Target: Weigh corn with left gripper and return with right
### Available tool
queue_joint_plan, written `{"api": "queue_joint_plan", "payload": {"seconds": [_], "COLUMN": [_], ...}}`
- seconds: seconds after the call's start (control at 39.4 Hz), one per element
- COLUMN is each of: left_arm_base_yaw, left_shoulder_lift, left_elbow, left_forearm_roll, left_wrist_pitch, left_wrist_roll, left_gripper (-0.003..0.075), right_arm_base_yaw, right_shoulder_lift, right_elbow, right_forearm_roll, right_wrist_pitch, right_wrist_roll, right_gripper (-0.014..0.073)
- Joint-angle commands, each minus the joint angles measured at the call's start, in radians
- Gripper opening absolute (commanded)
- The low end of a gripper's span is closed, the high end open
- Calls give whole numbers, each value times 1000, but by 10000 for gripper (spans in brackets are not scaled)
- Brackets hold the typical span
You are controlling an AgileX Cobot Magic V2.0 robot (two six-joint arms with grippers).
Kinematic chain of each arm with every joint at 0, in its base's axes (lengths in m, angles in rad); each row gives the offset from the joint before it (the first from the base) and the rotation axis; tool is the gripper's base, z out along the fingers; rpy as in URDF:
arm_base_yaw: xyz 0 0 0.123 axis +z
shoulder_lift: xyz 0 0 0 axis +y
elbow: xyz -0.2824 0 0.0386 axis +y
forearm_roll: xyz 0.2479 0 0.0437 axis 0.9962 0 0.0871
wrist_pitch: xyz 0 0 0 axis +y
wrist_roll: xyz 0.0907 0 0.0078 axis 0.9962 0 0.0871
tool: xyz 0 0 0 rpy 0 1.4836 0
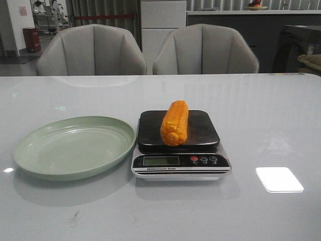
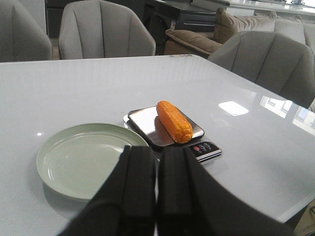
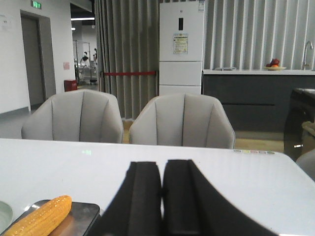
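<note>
The orange-yellow corn lies lengthwise on the black platform of the electronic scale at the middle of the table. Both wrist views show it too: corn on the platform, and corn at the edge of the picture. My left gripper is shut with nothing in it, drawn back above the table near the plate, well short of the scale. My right gripper is partly open and empty, to the right of the scale and apart from it. Neither gripper shows in the front view.
A pale green plate sits directly left of the scale, its rim almost touching it; it holds nothing. Two grey chairs stand behind the table's far edge. A bright light patch lies on the tabletop to the right.
</note>
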Motion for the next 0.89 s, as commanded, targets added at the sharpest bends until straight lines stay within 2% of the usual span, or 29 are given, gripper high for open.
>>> {"api": "queue_joint_plan", "payload": {"seconds": [0.0, 0.23, 0.48, 0.61, 0.86], "left_arm_base_yaw": [-1, -1, -1, -1, -1], "left_shoulder_lift": [-17, -17, -17, -17, -17], "left_elbow": [-22, -22, -22, -22, -22], "left_forearm_roll": [-2, -2, -2, -2, -2], "left_wrist_pitch": [-74, -74, -74, -74, -74], "left_wrist_roll": [0, 0, 0, 0, 0], "left_gripper": [113, 113, 113, 113, 113], "right_arm_base_yaw": [-6, -6, -4, 2, 150], "right_shoulder_lift": [123, 335, 379, 400, 556], "right_elbow": [-118, -306, -309, -309, -411], "right_forearm_roll": [-3, -3, 22, 48, 69], "right_wrist_pitch": [4, 231, 259, 219, 370], "right_wrist_roll": [6, 6, 7, 8, 4], "right_gripper": [177, 177, 177, 178, 178]}}
